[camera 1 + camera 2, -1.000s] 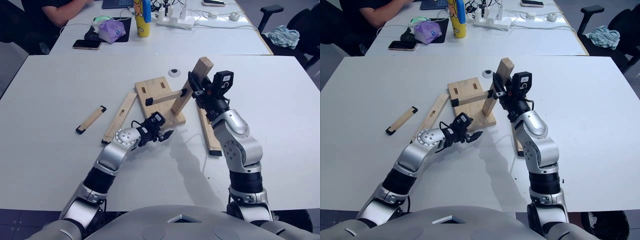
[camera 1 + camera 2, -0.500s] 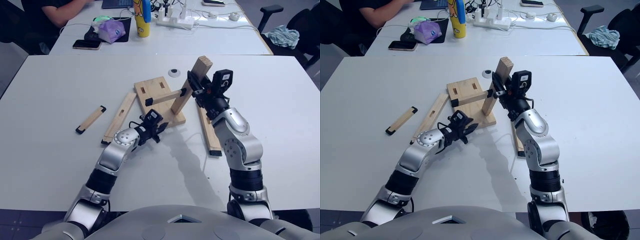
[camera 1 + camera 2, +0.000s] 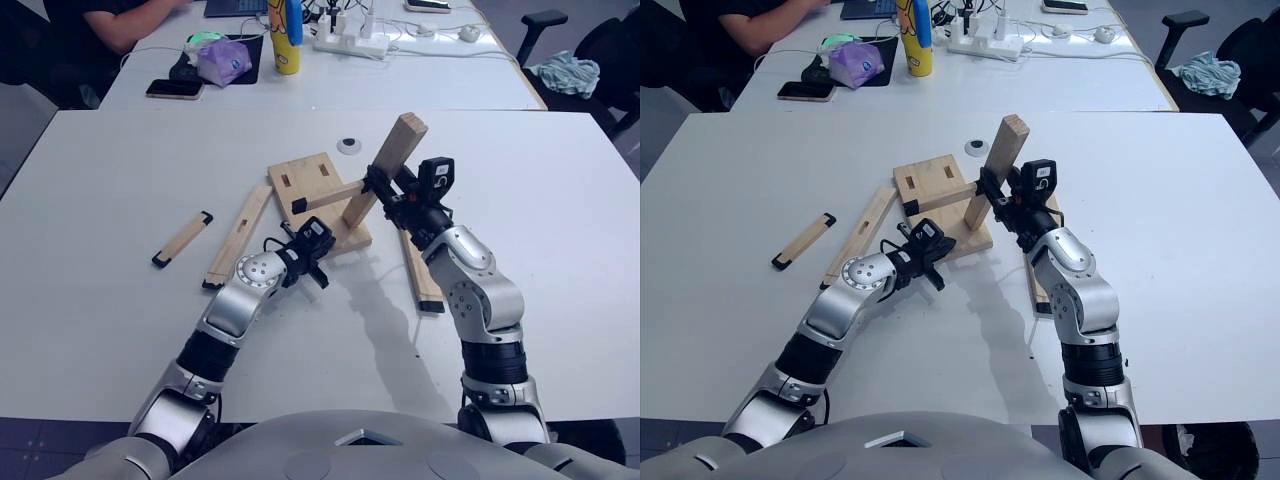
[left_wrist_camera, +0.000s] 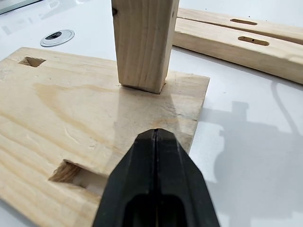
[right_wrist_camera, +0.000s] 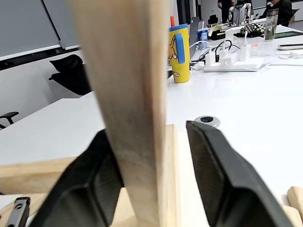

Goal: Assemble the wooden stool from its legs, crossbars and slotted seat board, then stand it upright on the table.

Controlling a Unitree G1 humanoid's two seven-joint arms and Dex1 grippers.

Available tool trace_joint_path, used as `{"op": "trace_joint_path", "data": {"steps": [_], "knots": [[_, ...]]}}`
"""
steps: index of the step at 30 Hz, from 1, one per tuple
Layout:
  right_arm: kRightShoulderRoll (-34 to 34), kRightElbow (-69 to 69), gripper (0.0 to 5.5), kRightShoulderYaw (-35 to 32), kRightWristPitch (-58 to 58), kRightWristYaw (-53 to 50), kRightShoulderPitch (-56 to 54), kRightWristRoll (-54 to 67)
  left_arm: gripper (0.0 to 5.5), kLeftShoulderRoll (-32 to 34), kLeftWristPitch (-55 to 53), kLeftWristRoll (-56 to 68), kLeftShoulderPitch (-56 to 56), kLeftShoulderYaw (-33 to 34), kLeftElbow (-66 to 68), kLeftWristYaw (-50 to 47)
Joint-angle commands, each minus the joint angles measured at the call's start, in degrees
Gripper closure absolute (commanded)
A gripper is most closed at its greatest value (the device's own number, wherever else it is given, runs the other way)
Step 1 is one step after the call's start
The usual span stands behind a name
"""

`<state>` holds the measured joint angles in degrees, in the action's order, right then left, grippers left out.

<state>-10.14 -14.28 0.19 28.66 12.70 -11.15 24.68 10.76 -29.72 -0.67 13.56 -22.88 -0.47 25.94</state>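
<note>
Right gripper [image 3: 384, 190] straddles the tilted leg [image 3: 398, 146], fingers apart; left gripper [image 3: 320, 272], fingers together, waits farther off at the leg's 7 o'clock.

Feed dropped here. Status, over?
Left gripper shut, at seat board edge. Right gripper open around tilted leg standing on board. Loose leg lies right of board.

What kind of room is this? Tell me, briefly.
Likely an office or lab: long white tables, a power strip with cables plugged in, and an office chair behind.
</note>
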Motion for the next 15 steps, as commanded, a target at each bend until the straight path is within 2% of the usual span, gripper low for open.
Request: {"op": "trace_joint_path", "data": {"steps": [1,5,10,13,15], "knots": [[-2.12,-3.76,3.38,-4.01,2.72,1.98,1.23,3.51,5.50,2.13,-4.88,-1.59,-3.60,-0.38,3.48,-0.50],[-5.77,-10.27,3.38,-8.39,8.44,3.98,-0.01,10.12,5.50,2.41,-5.09,-1.59,-4.02,-0.06,3.15,-0.61],[-5.31,-12.02,3.38,-16.25,17.35,-0.99,-9.86,27.82,5.50,2.63,-5.22,-1.41,-4.97,0.85,2.46,-0.94],[-5.69,-12.29,3.38,-17.31,19.93,-4.61,-15.59,33.86,5.50,2.62,-5.04,-1.36,-5.09,1.07,2.62,-0.88],[-6.44,-10.85,3.38,-16.96,19.05,-6.35,-20.76,33.08,5.50,2.55,-4.86,-1.38,-4.97,1.16,2.98,-0.84]]}}
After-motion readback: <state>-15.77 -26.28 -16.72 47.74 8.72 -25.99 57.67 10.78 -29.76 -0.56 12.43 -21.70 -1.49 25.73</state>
